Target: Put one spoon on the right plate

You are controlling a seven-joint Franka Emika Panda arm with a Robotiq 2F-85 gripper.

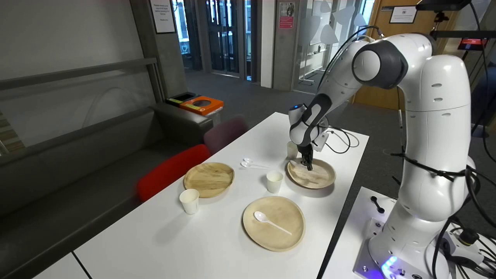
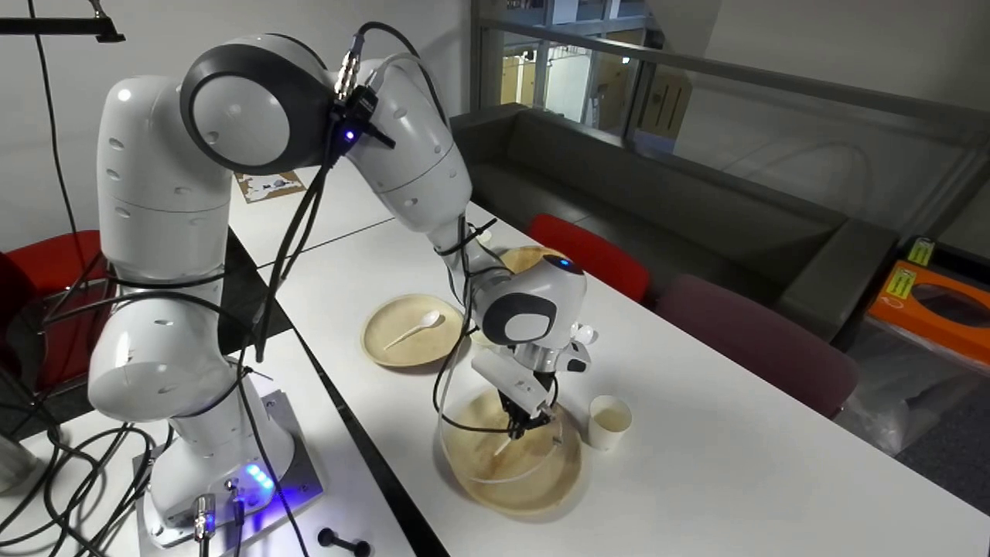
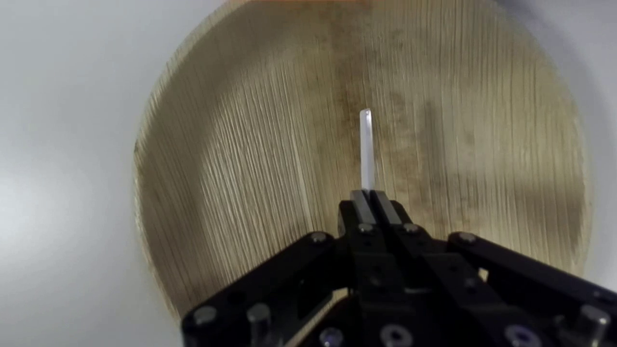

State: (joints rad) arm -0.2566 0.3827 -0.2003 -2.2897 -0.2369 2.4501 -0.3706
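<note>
One white spoon (image 3: 367, 149) shows its handle end mid-frame in the wrist view, pinched by the gripper (image 3: 370, 194) above the right plate (image 3: 241, 120); its bowl is hidden here, and a tilted release could flip it. In an exterior view, a cup (image 1: 274, 181) stands just left of the plate, another cup (image 1: 292, 150) at its upper left; a sideways swing might knock either. In an exterior view, a black cable (image 2: 479, 429) at lower centre could catch the rim; the dark gap (image 2: 371, 460) lies left, while tabletop (image 2: 742, 472) stretching right gives room to withdraw.
</note>
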